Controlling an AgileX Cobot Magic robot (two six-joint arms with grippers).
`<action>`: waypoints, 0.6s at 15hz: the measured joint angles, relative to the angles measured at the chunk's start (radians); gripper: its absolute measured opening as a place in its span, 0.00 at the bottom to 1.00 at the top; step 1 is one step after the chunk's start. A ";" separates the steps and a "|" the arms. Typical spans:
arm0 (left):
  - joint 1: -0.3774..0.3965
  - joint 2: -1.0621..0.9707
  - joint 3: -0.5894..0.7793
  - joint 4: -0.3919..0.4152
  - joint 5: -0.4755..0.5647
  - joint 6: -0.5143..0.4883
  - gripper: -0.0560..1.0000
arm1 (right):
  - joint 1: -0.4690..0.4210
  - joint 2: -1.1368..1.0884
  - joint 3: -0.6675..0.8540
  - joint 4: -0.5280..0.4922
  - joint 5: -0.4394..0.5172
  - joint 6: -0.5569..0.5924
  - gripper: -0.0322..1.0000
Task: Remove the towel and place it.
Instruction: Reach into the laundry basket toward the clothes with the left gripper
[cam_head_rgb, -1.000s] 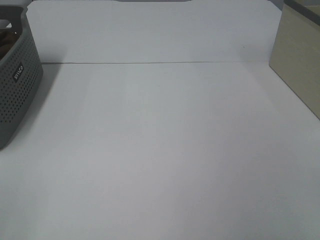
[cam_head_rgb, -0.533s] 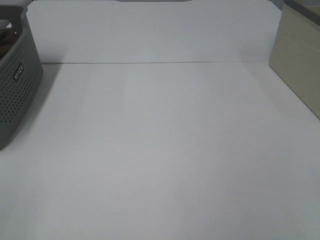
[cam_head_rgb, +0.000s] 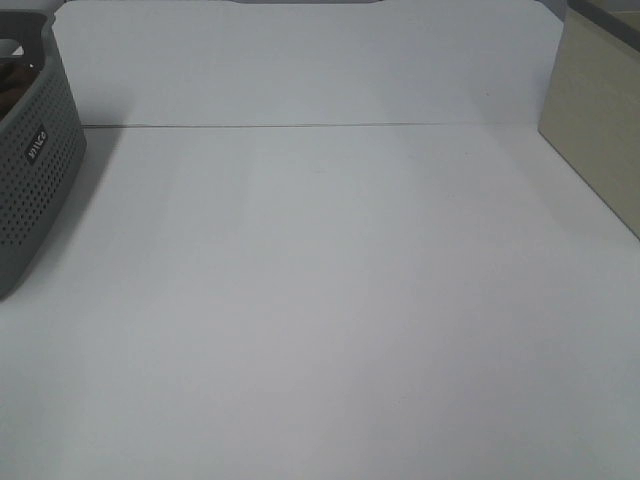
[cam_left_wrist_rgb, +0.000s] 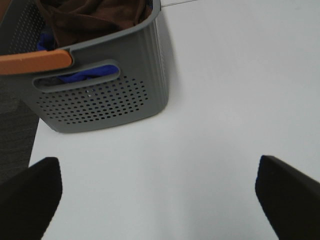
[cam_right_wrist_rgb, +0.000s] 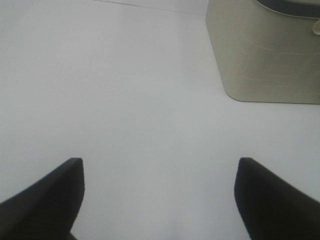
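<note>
Both jaws are spread wide and empty, with the left gripper (cam_left_wrist_rgb: 157, 167) nearer the towel (cam_left_wrist_rgb: 95, 17) in the basket (cam_left_wrist_rgb: 100, 102).

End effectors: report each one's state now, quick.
Left end effector: open, holding nothing.
Right end effector: open, holding nothing.

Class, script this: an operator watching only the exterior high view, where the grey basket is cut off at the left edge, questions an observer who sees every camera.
Operator: Is the towel in that basket?
Observer: Yes, the left wrist view shows it, dark brown, bunched inside the basket.
Operator: Where is the left gripper?
Observer: Over bare table, short of the basket, fingers wide open and empty.
</note>
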 joint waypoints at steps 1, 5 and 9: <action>0.000 0.058 -0.065 0.003 0.004 0.043 0.98 | 0.000 0.000 0.000 0.000 0.000 0.000 0.80; 0.000 0.391 -0.339 0.127 0.004 0.336 0.98 | 0.000 0.000 0.000 0.000 0.000 0.000 0.80; 0.000 0.908 -0.727 0.248 0.002 0.632 0.96 | 0.000 0.000 0.000 0.000 0.000 0.000 0.80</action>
